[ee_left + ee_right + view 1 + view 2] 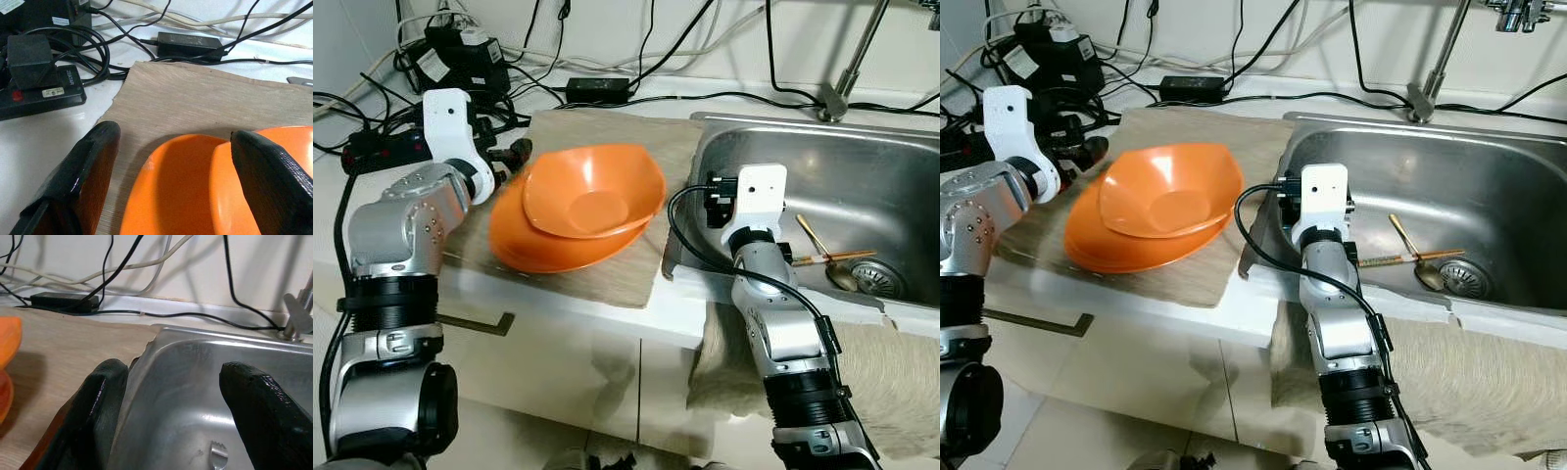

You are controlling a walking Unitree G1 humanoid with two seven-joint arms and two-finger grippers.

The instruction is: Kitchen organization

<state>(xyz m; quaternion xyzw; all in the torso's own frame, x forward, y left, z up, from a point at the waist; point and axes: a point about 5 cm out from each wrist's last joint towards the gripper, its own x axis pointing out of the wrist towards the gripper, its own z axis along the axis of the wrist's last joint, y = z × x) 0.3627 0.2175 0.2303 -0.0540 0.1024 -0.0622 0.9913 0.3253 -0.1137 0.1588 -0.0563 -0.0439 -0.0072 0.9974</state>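
Observation:
Two orange dishes are stacked on a beige mat (607, 127): a deep bowl (592, 191) resting in a wider plate (524, 247). My left gripper (173, 147) is open at their far-left rims, and both orange rims lie between its fingers. My right gripper (171, 382) is open and straddles the left rim of the steel sink (871, 162), one finger over the mat, one over the basin. A golden spoon (824, 257) and a thin stick lie by the drain (879, 278). Fork tines (218, 451) show on the sink floor.
A power strip (391, 147), a black adapter (597, 90) and several cables crowd the counter's back and left. The faucet (847, 83) stands behind the sink. A beige cloth (891, 372) hangs over the counter's front below the sink. The floor below is tiled.

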